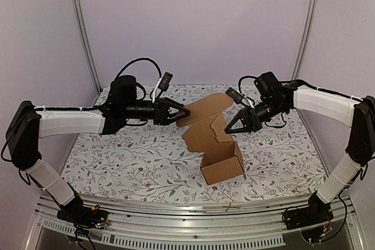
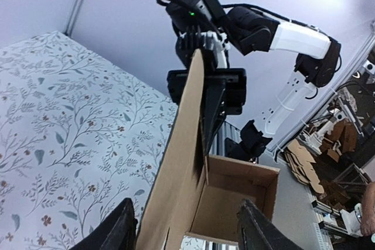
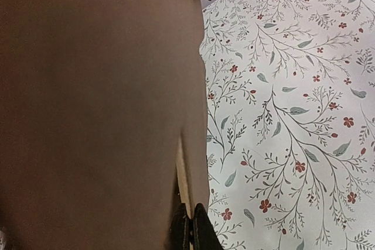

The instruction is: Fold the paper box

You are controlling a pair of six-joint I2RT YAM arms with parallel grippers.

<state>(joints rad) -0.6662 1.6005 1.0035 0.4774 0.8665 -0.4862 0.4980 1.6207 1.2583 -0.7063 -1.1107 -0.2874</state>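
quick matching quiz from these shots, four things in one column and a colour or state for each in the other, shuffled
Things:
1. left gripper
2. right gripper
3. paper box
4. tablecloth

Colour or state:
a. white with leafy sprigs and small red flowers
b. open
c. brown, lid flap standing up
d. shut

Pairs: 1-b, 2-d, 3-c, 4-a

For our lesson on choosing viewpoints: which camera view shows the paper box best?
The top external view: the whole paper box shows, open carton and raised flap. The left wrist view catches the flap edge-on and part of the carton; the right wrist view shows only brown cardboard filling its left side.
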